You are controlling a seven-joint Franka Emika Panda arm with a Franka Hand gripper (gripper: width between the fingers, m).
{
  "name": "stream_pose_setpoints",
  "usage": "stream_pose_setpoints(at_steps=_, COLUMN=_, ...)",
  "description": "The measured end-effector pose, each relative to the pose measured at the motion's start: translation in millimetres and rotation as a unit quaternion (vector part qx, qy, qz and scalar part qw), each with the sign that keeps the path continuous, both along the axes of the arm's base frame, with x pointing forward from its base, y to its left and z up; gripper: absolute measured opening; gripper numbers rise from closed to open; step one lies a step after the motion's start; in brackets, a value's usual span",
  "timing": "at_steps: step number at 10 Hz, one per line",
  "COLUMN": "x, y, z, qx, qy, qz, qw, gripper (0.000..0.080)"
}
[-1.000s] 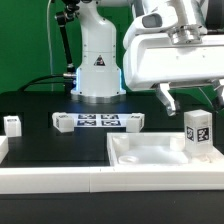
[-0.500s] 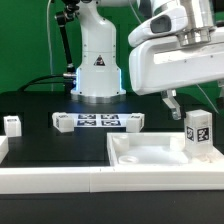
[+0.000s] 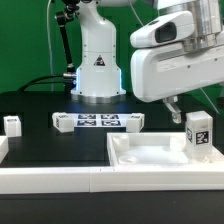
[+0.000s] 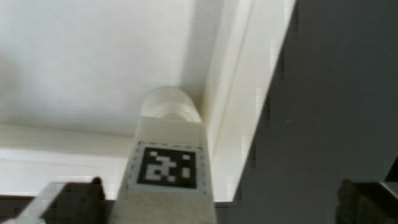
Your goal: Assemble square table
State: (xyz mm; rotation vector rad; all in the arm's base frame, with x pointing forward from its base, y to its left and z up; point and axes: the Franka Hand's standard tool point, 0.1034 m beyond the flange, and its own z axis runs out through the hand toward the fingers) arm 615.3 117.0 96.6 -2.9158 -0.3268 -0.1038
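Had jaws wide open, gripping nothing. Hovered two-finger gripper (image 3: 192,104) at 12 o'clock over short white plastic block leg (image 3: 198,133), tagged, upright in large white plastic square tray-like tabletop (image 3: 150,152). Saw tabletop at 5 o'clock in exterior view, leg by its 3 o'clock rim.

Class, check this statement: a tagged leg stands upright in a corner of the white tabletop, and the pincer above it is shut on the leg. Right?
No: the pincer is open, not shut on the leg. The wrist view shows its fingers apart, with a gap either side of the leg. The rest holds: the leg stands upright in a corner of the tabletop.
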Motion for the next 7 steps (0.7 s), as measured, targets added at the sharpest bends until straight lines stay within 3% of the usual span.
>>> stream_pose_setpoints(at_steps=5, x=-0.5, y=0.1, z=-1.2, qx=0.000, qy=0.001, qz=-0.001, qw=1.000, gripper=0.0649)
stream_pose_setpoints(at_steps=7, x=2.6, y=-7.7, z=-3.6, qx=-0.004, qy=0.005, qz=-0.022, qw=1.000, gripper=0.0649)
